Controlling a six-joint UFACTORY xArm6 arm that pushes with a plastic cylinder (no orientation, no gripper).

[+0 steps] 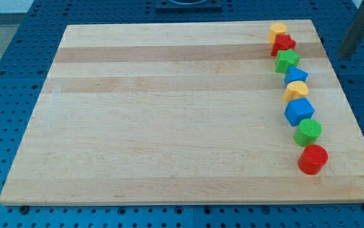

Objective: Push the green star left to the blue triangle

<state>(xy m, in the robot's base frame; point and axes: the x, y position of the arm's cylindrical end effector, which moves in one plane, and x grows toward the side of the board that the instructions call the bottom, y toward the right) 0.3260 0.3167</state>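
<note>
The green star (pixel 287 61) lies near the board's top right, third from the top in a column of blocks. The blue triangle (pixel 296 76) touches it just below and slightly to the right. The dark rod comes in from the view's top right corner. My tip (pixel 344 56) is beyond the board's right edge, to the right of the green star and apart from every block.
The same column holds a yellow block (pixel 278 30) and a red star (pixel 283 44) above, then a yellow block (pixel 295 91), a blue cube (pixel 299 111), a green cylinder (pixel 308 132) and a red cylinder (pixel 313 159) below. The wooden board (pixel 169 114) lies on a blue perforated table.
</note>
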